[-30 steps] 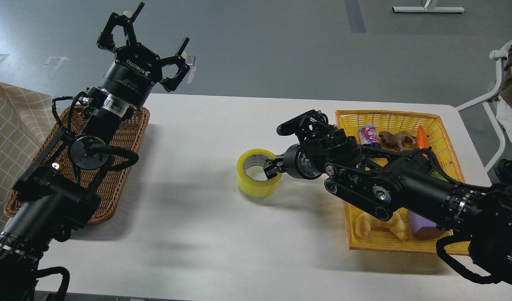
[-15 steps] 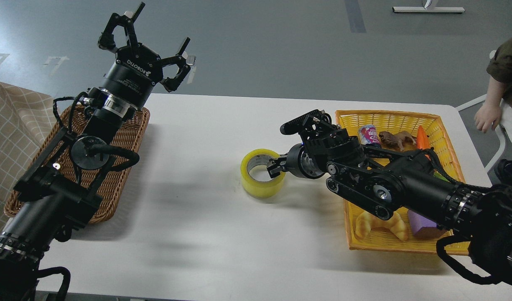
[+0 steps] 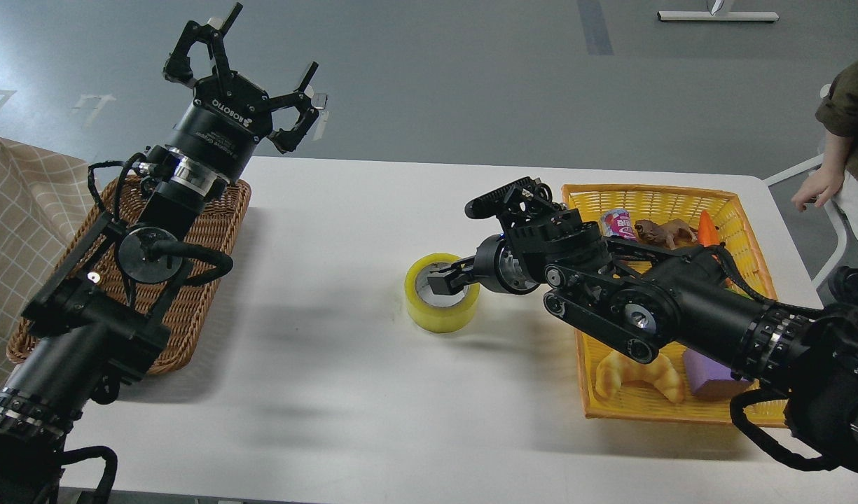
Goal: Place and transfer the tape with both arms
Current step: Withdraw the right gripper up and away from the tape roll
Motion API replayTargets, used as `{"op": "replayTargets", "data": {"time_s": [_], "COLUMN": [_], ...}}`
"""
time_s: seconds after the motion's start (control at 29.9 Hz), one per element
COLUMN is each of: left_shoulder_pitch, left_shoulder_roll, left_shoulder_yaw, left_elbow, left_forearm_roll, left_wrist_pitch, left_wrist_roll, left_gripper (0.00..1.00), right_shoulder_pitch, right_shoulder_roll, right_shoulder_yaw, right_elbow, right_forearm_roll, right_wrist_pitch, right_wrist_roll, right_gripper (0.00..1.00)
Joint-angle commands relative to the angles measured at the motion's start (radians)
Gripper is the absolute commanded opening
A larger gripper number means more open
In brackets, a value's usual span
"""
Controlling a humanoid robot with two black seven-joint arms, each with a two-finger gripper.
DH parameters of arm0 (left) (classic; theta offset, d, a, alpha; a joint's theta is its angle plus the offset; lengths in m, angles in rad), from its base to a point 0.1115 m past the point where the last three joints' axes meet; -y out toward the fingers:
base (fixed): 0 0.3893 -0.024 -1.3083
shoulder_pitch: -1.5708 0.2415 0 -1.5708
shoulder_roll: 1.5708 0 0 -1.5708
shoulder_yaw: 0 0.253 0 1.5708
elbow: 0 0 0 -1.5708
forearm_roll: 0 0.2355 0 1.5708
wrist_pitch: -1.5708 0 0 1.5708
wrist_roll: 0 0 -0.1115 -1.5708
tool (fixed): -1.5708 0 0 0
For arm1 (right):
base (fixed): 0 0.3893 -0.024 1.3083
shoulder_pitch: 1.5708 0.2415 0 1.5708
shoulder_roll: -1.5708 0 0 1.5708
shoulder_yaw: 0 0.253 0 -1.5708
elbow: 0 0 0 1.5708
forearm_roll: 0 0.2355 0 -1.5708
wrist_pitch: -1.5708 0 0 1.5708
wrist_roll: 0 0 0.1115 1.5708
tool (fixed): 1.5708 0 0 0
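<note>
right gripper [image 3: 451, 278] looks pinched on the tape roll's [image 3: 441, 292] wall, setting it mid-table within reach of the left gripper [image 3: 250, 59], which hangs spread wide

Changes over the last second. The tape [image 3: 442, 292] lies slightly farther right on the table [image 3: 344, 364] and is now flat rather than tilted. The right gripper [image 3: 451, 278] has shifted, one finger [image 3: 441, 282] now reaching into the roll's core. At the right edge, a person's hand [image 3: 814, 192] has entered the view.
</note>
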Motion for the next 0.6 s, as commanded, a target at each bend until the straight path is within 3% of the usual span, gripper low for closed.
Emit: {"op": "replayTargets", "data": {"time_s": [0.0,0.3,0.57], "left_shoulder_pitch": [-0.001,-0.004,-0.004], "left_shoulder_roll": [0.002,0.004,0.007], "left_shoulder_yaw": [0.002,0.006,0.015], "left_elbow": [0.003,0.005,0.006], "left_forearm_roll": [0.001,0.002,0.018], "left_wrist_pitch": [0.0,0.0,0.0], "left_wrist_roll": [0.001,0.002,0.005], "left_gripper": [0.98,0.98,0.98], "right_shoulder_pitch": [0.018,0.046,-0.055], "right_shoulder_roll": [-0.008,-0.228,-0.449], "right_shoulder_yaw": [0.022,0.096,0.276], "right_elbow": [0.025,0.232,0.442], "right_forearm_roll": [0.0,0.117,0.197], "right_wrist_pitch": [0.0,0.0,0.0], "right_wrist_roll": [0.003,0.006,0.009], "right_gripper": [0.98,0.98,0.98]}}
